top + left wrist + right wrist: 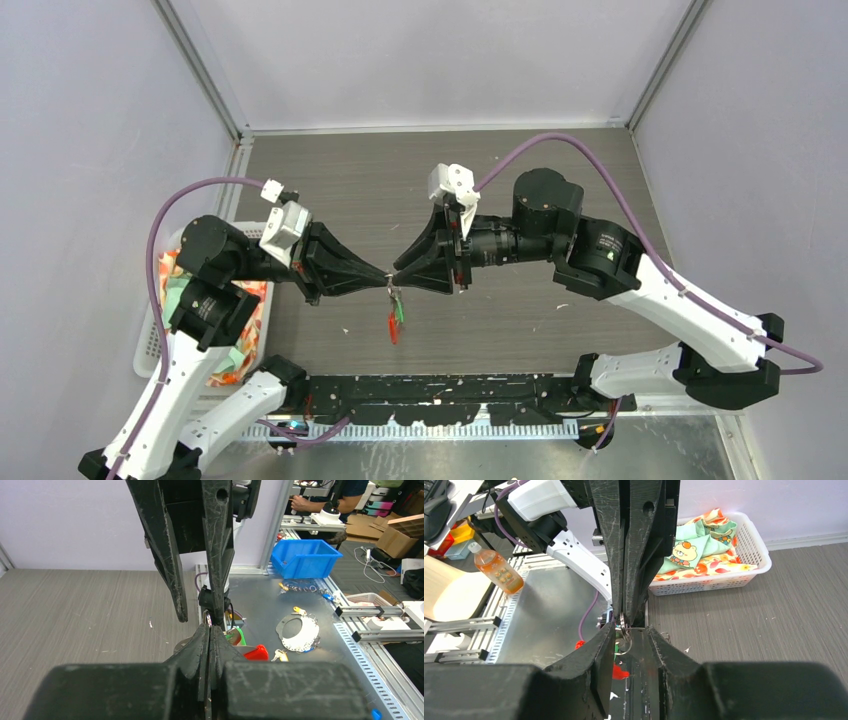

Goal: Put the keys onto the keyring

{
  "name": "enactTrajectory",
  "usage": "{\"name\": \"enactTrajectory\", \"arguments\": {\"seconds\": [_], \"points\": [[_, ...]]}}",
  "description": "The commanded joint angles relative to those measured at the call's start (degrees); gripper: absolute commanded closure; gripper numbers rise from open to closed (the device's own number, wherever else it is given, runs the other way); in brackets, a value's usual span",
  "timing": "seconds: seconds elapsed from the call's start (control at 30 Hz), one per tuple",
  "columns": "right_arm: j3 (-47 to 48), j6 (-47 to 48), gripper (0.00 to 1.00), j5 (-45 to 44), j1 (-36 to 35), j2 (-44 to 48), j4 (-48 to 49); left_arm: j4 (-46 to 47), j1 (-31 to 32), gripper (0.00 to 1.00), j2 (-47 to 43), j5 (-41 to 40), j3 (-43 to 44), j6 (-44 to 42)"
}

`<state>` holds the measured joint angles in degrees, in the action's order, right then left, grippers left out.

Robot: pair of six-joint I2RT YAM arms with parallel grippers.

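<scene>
The left pincer [209, 630] was closed hard, its two fingers pressed flat together with no gap. It pinched the thin metal loop of the keyring [623, 622] right at its tips. The right pincer [630, 633] faced it nose to nose, its tips almost meeting the left one's. Its fingers stood a narrow way apart, and the loop sat at the mouth of that gap. Whether either right finger touched the metal could not be told. Both pincers were up off the table [520, 180], level with each other and roughly in one line.

Straight below where the tips met hung the rest of the keyring. The red strip [392, 328] dangled lowest, and the green key [401, 309] hung just beside it, a little higher and nearer the tips. Both hung clear of the fingers. Whether the green key was threaded on the loop could not be told. The key with the red-and-white tag could not be picked out in the small tangle under the tips.

Well behind the left pincer, by that arm's base, stood a white basket [744, 575] with coloured cloths [694, 550] in it.
</scene>
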<state>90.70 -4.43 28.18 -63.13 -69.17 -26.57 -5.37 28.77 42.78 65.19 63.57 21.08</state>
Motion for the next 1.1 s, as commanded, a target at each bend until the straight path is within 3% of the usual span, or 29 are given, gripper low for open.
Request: {"name": "enactTrajectory", "arguments": {"seconds": [0.0, 0.1, 0.2, 0.37, 0.4, 0.5, 0.57, 0.63, 0.77, 0.9, 1.07], "points": [[0.0, -1.2, 0.68, 1.7, 0.5, -0.5, 3.6, 3.6, 0.1, 1.0, -0.3, 0.5, 2.5, 1.2], [0.2, -1.2, 0.75, 2.3, 0.7, -0.8, 3.0, 3.7, 0.1, 1.0, -0.3, 0.3, 2.5, 1.2], [0.3, -1.2, 0.97, 2.6, 0.8, -1.0, 2.3, 3.7, 0.1, 1.0, -0.3, 0.2, 2.6, 1.2], [3.2, -0.6, 0.99, -0.3, 0.9, -1.4, -3.6, 0.2, 0.1, 1.0, -0.7, 0.1, 1.8, -3.2], [4.8, 0.0, 0.99, -1.3, 1.0, -1.7, -5.2, -1.2, 0.1, 0.97, -0.8, -0.2, 1.4, -5.0], [11.3, 1.7, 0.99, -3.6, 1.0, -5.4, -16.6, -13.6, 0.1, 0.61, -0.2, 0.2, 2.0, -15.9], [17.0, 2.4, 0.99, -4.0, 0.9, -9.2, -25.1, -21.5, 0.1, 0.52, 1.6, 1.3, 4.2, -22.5], [22.8, 2.7, 0.99, -4.2, 0.9, -13.4, -32.8, -28.4, 0.1, 0.5, 3.6, 2.0, 6.5, -27.8], [30.7, 3.3, 0.99, -5.7, 0.1, -19.8, -42.5, -36.1, 0.1, 0.55, 6.0, 3.5, 9.2, -34.4], [32.5, 3.4, 0.99, -6.3, -0.7, -21.5, -44.1, -41.3, 0.1, 0.7, 7.3, 3.9, 10.2, -39.0], [34.9, 3.9, 0.99, -6.9, -1.5, -22.9, -46.1, -46.2, 0.1, 0.78, 8.0, 4.3, 10.0, -43.0]]}}
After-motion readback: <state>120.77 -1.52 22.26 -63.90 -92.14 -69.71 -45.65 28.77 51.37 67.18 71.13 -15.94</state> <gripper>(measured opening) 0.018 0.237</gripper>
